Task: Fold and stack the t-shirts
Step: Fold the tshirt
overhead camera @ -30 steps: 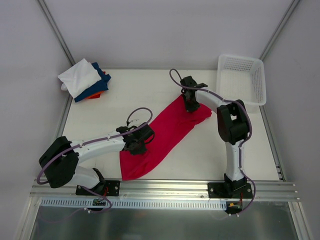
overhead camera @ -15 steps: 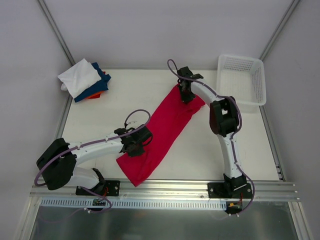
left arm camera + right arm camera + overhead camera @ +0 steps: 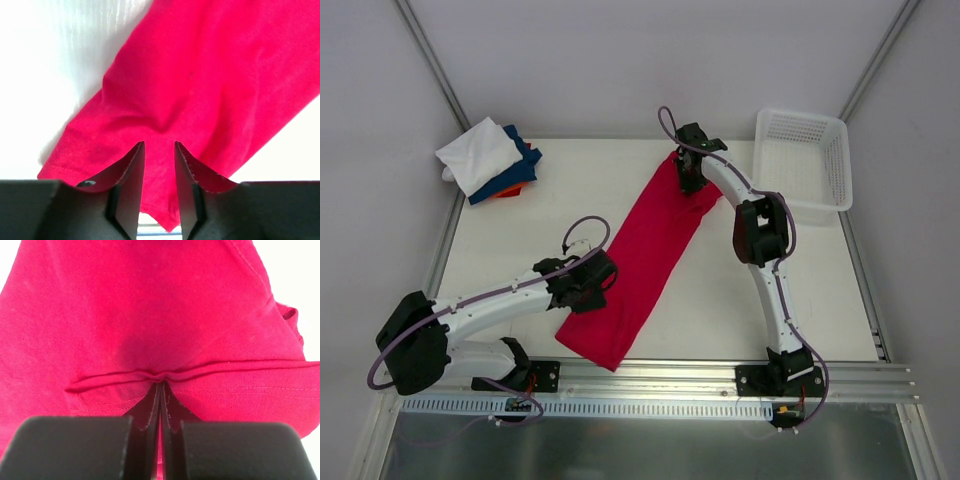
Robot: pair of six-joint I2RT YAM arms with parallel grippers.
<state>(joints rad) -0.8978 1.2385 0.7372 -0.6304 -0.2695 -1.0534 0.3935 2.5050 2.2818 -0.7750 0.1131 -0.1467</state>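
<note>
At the upper left of the top view, a stack of folded t-shirts [image 3: 492, 165] lies near the far left corner of the table [image 3: 570, 200]: a white t-shirt [image 3: 478, 153] on top, a dark blue t-shirt [image 3: 523, 168] under it and a sliver of an orange t-shirt [image 3: 503, 191] showing at the lower edge

Toward the lower middle, the left gripper [image 3: 592, 283] sits over the left edge of the crimson-red t-shirt [image 3: 645, 250], close to its near end. In the left wrist view its fingers [image 3: 127, 185] stand a little apart, and red cloth shows through the narrow gap. Nothing appears pinched, though it is hard to tell whether the tips touch the fabric

The crimson-red t-shirt is folded into a long narrow band that runs diagonally from the lower middle of the frame up to the upper middle

At the band's far end, the right gripper [image 3: 690, 178] is closed tight on the cloth. The right wrist view shows its fingers [image 3: 150, 410] pressed together on a ridge of red fabric

At the upper right, a white plastic lattice basket [image 3: 803, 160] sits at the table's far right corner, apart from the shirt
</note>
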